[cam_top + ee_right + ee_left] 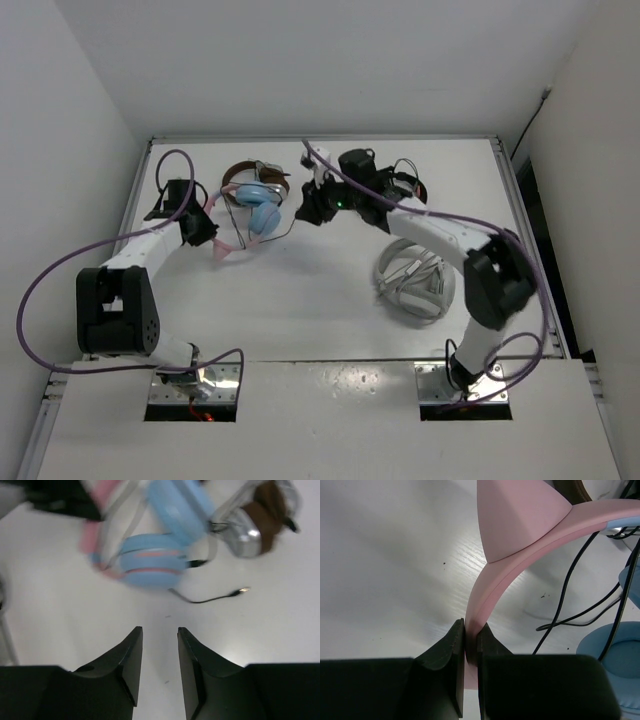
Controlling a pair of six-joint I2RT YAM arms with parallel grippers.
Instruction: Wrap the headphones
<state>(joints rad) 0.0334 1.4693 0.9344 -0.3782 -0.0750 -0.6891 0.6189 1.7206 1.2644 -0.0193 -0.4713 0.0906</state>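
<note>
The headphones (262,208) with light blue earcups and a pink cat-ear headband lie at the table's back left. My left gripper (207,238) is shut on the pink headband (492,575) just below a cat ear (517,515). The thin black cable (565,607) loops beside a blue earcup (615,652). My right gripper (308,212) is open and empty, hovering right of the headphones; in the right wrist view (159,630) the blue earcups (152,567) and the cable's plug end (242,589) lie ahead of the fingers.
Brown-banded headphones with silver cups (250,174) lie touching the pink pair behind it, also in the right wrist view (260,520). Larger grey-white headphones (413,280) sit at the right under my right arm. White walls enclose the table.
</note>
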